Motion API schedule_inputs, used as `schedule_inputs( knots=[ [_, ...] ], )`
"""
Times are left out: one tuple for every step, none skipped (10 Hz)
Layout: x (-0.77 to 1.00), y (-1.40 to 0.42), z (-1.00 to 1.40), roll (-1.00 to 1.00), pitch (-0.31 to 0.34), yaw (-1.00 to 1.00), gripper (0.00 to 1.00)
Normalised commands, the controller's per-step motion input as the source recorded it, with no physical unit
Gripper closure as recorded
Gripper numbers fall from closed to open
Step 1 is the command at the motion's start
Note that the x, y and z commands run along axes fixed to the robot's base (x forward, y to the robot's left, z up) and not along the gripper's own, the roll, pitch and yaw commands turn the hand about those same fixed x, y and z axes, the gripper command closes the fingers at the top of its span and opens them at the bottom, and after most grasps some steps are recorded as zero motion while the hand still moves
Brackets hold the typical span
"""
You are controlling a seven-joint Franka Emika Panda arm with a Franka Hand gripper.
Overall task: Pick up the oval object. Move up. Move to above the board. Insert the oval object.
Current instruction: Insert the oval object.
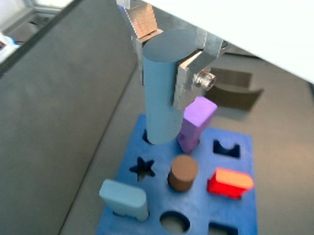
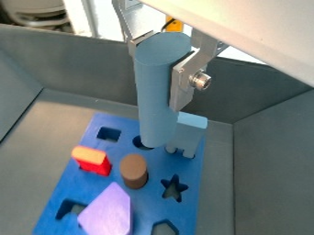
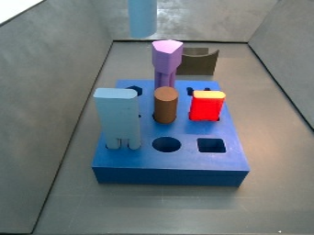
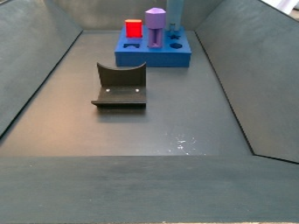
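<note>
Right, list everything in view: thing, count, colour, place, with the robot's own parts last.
board: one, bright blue, on the grey floor of the bin, several shaped holes in its top.
oval object: one, dull light blue, between the gripper's fingers, its lower end well above the board.
purple peg: one, standing in the board.
brown cylinder: one, standing in the board, mid-top.
red block: one, with a yellow top edge, in the board beside the cylinder.
pale-cyan tall block: one, at a board corner.
fixture: one, dark, on the floor apart from the board.
gripper: one, silver fingers, above the board, clamped on the oval object.
</note>
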Motion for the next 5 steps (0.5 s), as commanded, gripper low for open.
schedule_inputs(
  knots=[
    [0.14,-0.48,-0.43,0.0,-0.203,-0.57,1.0],
    [0.0,-0.54,-0.46,0.01,-0.164,-0.67,1.0],
    [0.15,-0.61,-0.63,0.1,-0.104,-0.57,1.0],
    [0.03,-0.51,-0.57,0.07,-0.123,-0.71,1.0],
    [0.12,-0.34,-0.51,0.01,-0.116,-0.76,1.0]
  ],
)
